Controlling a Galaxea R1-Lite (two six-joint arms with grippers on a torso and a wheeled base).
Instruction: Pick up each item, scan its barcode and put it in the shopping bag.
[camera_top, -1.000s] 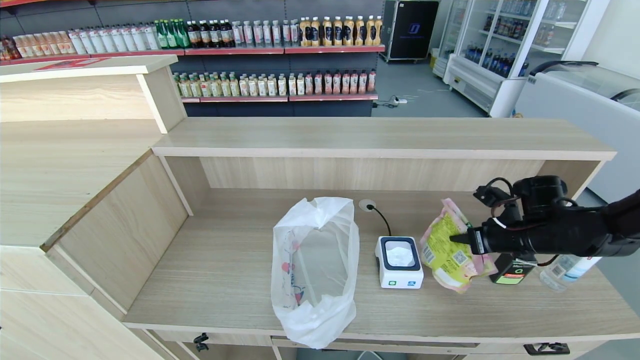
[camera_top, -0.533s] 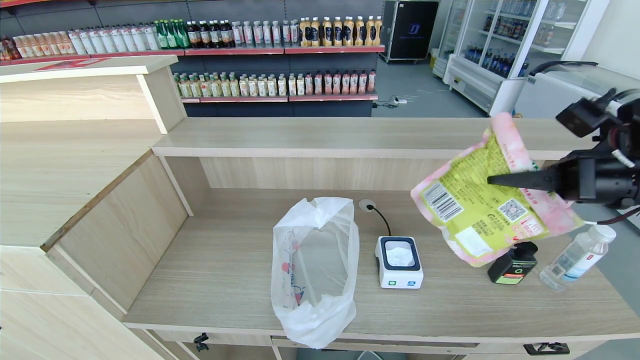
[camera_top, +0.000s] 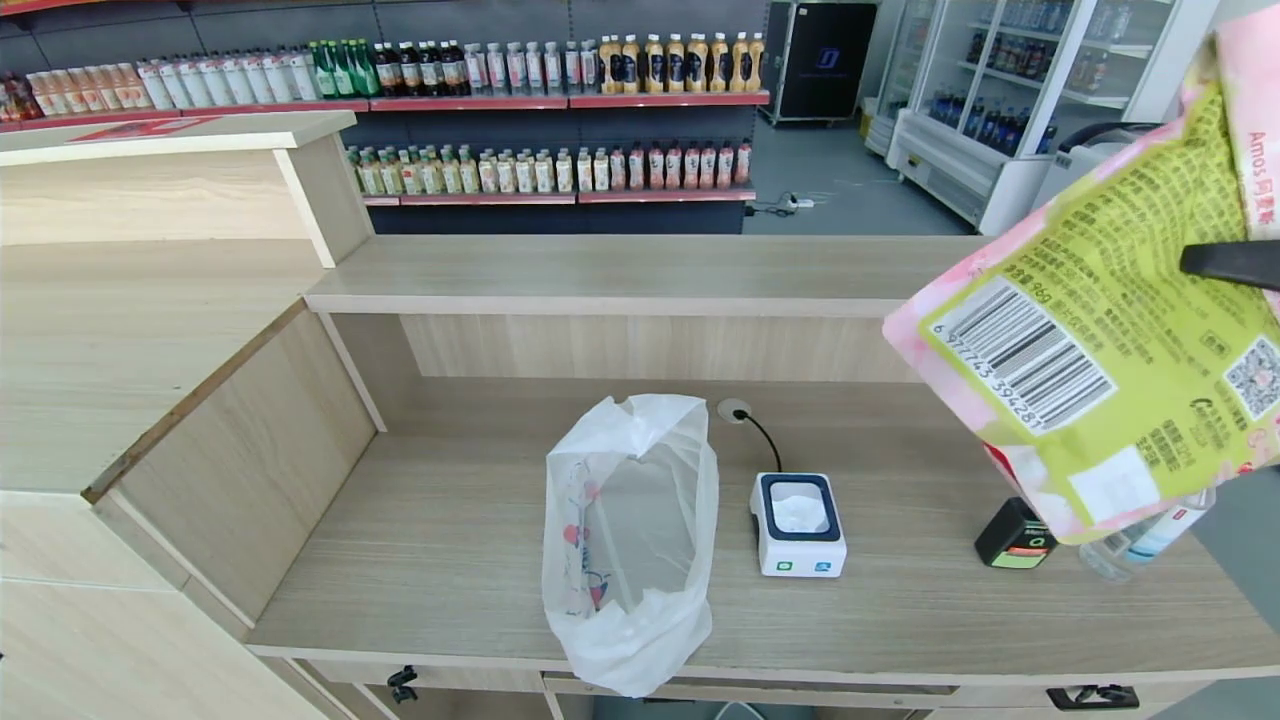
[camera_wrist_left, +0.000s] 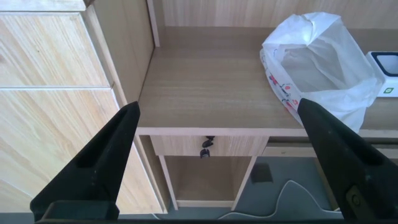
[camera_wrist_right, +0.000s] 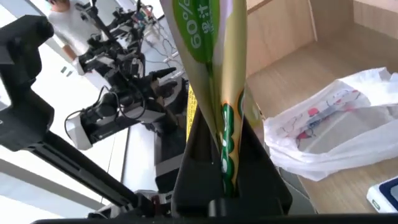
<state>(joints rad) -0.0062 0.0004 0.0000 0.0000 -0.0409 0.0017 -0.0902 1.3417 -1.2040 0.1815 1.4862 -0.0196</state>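
The left gripper has two matte black fingers, long flat-sided wedges tapering to blunt tips. One of them bears a small round recess near its base. The right gripper is the same plain black, with smooth faces.

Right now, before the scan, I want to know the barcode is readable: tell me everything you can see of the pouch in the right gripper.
The pouch is a flat glossy film bag, pink at the edges with a yellow-green printed back. Its barcode, a QR code and a blank white patch face the head camera, not the scanner. It hangs tilted in the air over the right end of the counter, pinched between the fingers of the right gripper.
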